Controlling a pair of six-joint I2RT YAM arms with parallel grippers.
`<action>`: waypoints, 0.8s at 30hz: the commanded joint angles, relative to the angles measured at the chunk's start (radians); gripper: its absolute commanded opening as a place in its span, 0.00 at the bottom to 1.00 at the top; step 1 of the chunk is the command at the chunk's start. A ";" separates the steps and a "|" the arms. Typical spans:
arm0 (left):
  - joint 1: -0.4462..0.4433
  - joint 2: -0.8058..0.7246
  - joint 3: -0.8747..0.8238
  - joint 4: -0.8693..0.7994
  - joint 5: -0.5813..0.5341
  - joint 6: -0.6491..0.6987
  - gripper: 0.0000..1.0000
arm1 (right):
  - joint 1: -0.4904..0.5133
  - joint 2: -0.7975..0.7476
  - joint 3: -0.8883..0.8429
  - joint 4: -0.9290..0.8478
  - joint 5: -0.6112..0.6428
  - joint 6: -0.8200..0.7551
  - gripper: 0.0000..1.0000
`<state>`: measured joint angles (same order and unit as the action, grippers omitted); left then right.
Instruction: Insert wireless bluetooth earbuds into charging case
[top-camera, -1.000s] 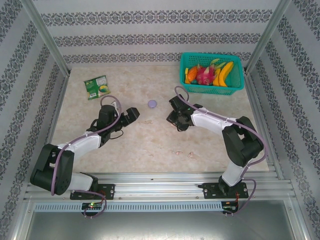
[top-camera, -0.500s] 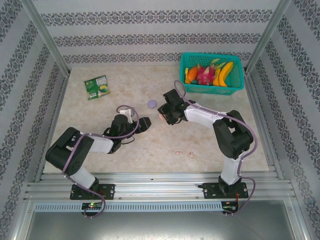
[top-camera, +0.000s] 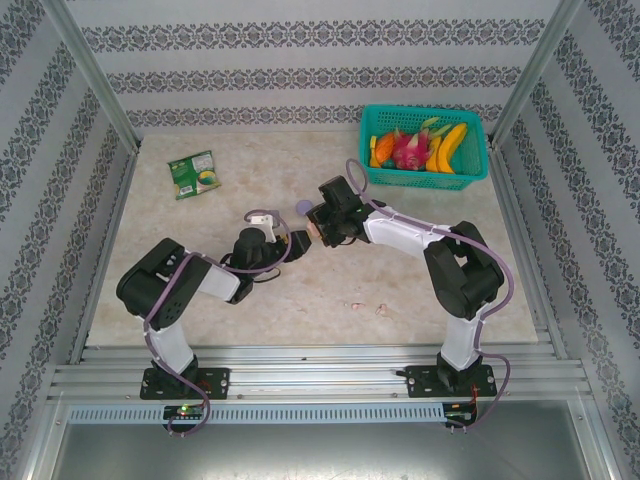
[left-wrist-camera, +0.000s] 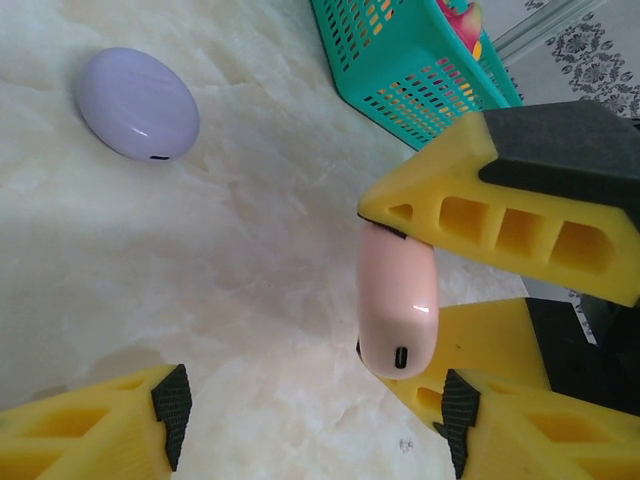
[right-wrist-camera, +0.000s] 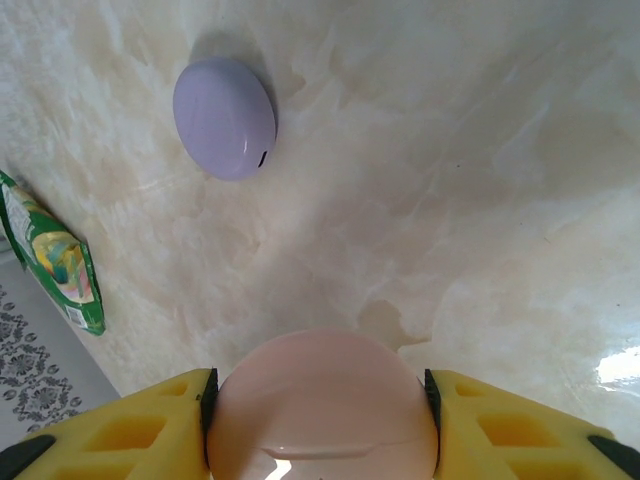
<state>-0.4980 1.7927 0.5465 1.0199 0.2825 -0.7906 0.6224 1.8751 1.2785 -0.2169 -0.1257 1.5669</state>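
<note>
My right gripper (top-camera: 322, 225) (right-wrist-camera: 320, 400) is shut on a pale pink charging case (right-wrist-camera: 320, 410), pads pressed on both of its sides. The left wrist view has that pink case (left-wrist-camera: 398, 300) standing on edge, port facing the camera, clamped by the right gripper's yellow fingers (left-wrist-camera: 520, 215). My left gripper (top-camera: 290, 243) (left-wrist-camera: 315, 415) is open just in front of it, and the case sits near its right pad (left-wrist-camera: 458, 410) without contact. A closed lilac case (top-camera: 303, 207) (left-wrist-camera: 138, 103) (right-wrist-camera: 224, 117) lies on the table behind. Two tiny pale pink earbuds (top-camera: 383, 310) lie on the table nearer the front.
At the back right stands a teal basket (top-camera: 470, 172) (left-wrist-camera: 400, 70) of toy fruit. A green packet (top-camera: 194, 174) (right-wrist-camera: 55, 255) lies at the back left. Patterned walls and metal posts enclose the marble-look table (top-camera: 250, 300).
My left arm has swung right and forward until its gripper meets the right one, and its jaws have narrowed. The right gripper carried the pink case leftward toward it.
</note>
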 joint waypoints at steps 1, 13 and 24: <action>-0.014 0.021 0.034 0.081 -0.005 -0.010 0.67 | 0.015 0.010 0.027 0.011 -0.008 0.020 0.39; -0.014 0.073 0.081 0.105 0.003 -0.030 0.59 | 0.020 0.006 0.021 0.021 -0.013 0.022 0.39; -0.016 0.118 0.096 0.146 0.023 -0.056 0.54 | 0.021 0.004 0.010 0.036 -0.017 0.032 0.39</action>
<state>-0.4984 1.8904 0.6228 1.1069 0.2951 -0.8310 0.6312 1.8751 1.2793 -0.2031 -0.1261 1.5772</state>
